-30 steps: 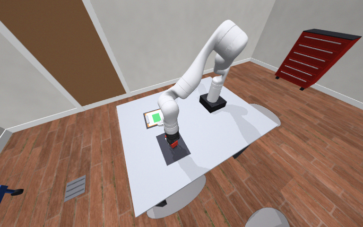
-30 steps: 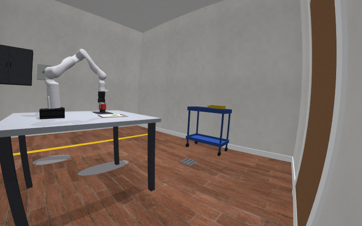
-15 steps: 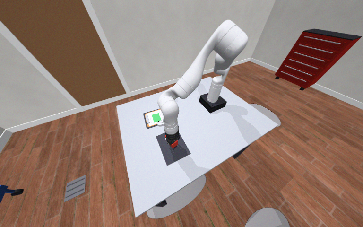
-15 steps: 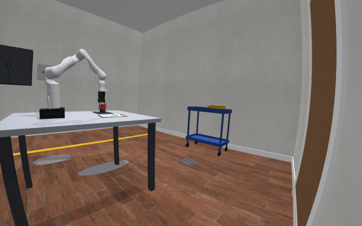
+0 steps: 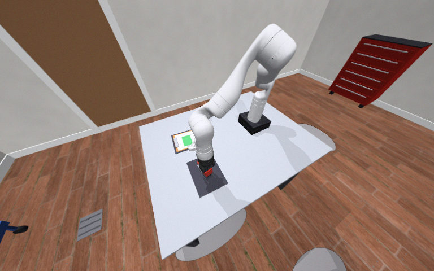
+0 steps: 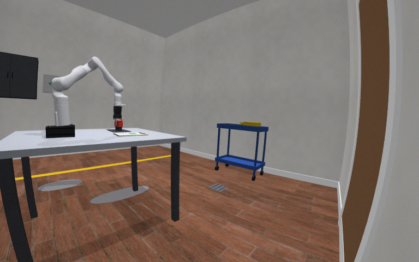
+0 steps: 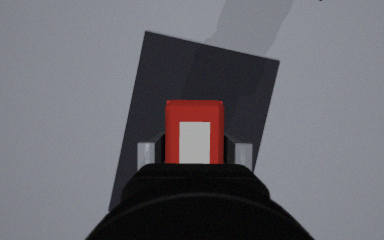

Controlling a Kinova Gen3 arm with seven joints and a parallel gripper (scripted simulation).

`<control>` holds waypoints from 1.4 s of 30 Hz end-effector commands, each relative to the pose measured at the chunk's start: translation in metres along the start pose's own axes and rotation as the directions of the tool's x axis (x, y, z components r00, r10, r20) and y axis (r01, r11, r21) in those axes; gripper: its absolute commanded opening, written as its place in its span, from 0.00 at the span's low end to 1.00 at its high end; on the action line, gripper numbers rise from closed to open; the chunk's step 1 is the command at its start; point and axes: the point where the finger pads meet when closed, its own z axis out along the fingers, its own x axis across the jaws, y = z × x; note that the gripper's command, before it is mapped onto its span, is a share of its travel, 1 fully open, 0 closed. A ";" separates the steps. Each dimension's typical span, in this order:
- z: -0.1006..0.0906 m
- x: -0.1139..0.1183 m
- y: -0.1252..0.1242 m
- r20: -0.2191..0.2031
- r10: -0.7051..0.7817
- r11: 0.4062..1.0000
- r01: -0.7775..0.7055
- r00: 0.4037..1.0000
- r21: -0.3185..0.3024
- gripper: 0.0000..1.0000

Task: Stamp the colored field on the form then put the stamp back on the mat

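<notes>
A red stamp (image 5: 208, 172) (image 6: 118, 123) (image 7: 194, 131) with a white top panel stands upright on the dark mat (image 5: 199, 185) (image 7: 150, 90) (image 6: 112, 130). My gripper (image 5: 206, 168) (image 6: 118, 120) (image 7: 193, 143) is closed on the stamp; its two grey fingers hold it from either side with no gaps between them and it. The form on an orange clipboard (image 5: 175, 144) (image 6: 131, 134) lies beyond the mat, and its green field (image 5: 186, 139) (image 6: 133, 133) is partly hidden by the arm in the top view.
The arm's black base (image 5: 254, 122) (image 6: 60, 130) stands at the back of the white table (image 5: 256, 160) (image 6: 92, 140). A red drawer cabinet (image 5: 377, 68) and a blue cart (image 6: 241, 146) stand away from the table.
</notes>
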 end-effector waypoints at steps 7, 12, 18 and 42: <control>-0.001 -0.001 0.000 0.002 0.000 1.000 0.000 1.000 -0.001 0.58; -0.001 -0.001 0.000 0.002 0.000 1.000 0.000 1.000 -0.001 0.58; -0.001 -0.001 0.000 0.002 0.000 1.000 0.000 1.000 -0.001 0.58; -0.001 -0.001 0.000 0.002 0.000 1.000 0.000 1.000 -0.001 0.58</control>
